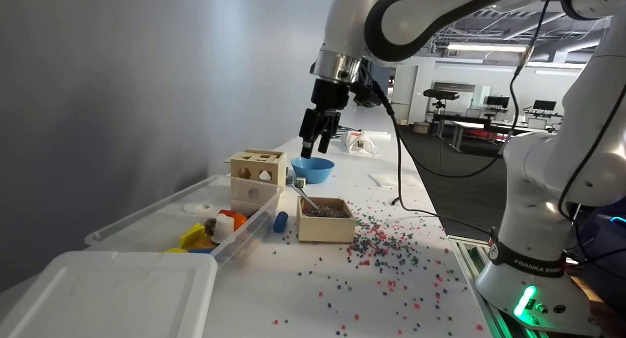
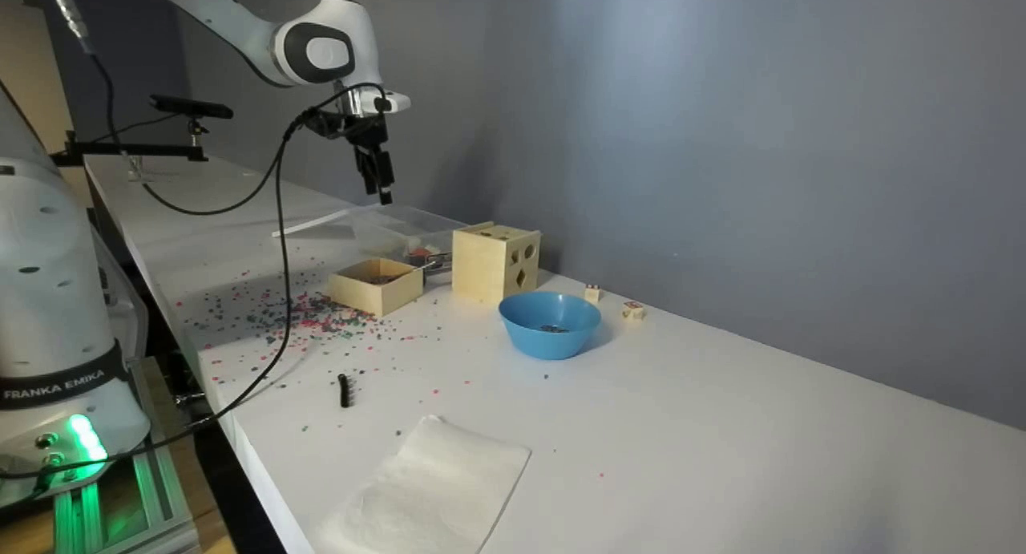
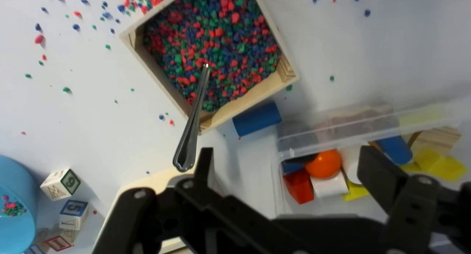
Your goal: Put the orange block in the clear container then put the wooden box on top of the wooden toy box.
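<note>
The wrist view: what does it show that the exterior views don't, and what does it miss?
Only the wrist view: a readable 9 on one small block and a 5 on another block.

Only the exterior views: the grey wall, the robot's white arm and the white sheet.

All share the low wooden box of coloured bits, the silver handle leaning in it, the blue bowl, the see-through bin, the wooden cube and the pincer.
</note>
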Available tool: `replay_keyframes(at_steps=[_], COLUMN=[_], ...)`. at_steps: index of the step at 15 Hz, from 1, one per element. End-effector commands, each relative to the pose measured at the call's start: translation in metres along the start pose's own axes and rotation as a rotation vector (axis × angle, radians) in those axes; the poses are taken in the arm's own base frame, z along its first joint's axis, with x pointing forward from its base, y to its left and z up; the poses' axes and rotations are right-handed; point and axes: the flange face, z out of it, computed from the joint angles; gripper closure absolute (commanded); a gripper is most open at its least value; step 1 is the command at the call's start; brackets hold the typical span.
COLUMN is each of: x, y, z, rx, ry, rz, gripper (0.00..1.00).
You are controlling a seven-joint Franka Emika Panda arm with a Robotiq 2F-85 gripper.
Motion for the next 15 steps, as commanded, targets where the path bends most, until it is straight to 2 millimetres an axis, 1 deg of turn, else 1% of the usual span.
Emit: replay_keyframes(at_steps=[1, 3, 4, 5, 8, 9, 11, 12, 13, 14, 15], x=[-0.007, -0.018, -0.020, -0.017, -0.026, -0.028, -0.026, -0.021, -0.025, -0.023, -0.023], y=[0.004, 0.009, 0.010, 0.012, 0.034, 0.044, 0.064, 0.077, 0.059, 0.066, 0.067], z=[0.000, 0.002, 0.002, 0.008, 0.027, 0.036, 0.055, 0.059, 0.048, 0.053, 0.054], rx=[-0.003, -0.006, -0.007, 0.008, -0.021, -0.028, -0.029, -0.002, -0.017, -0.016, -0.016], ry=[-0.005, -0.010, -0.010, -0.026, -0.109, -0.121, -0.138, -0.132, -0.134, -0.141, -0.144], rz=[-0.004, 0.001, 0.002, -0.039, -0.145, -0.204, -0.275, -0.244, -0.221, -0.217, -0.216], gripper=[0.00, 0.00, 0.00, 0.00, 0.00, 0.00, 0.00, 0.00, 0.00, 0.00, 0.00])
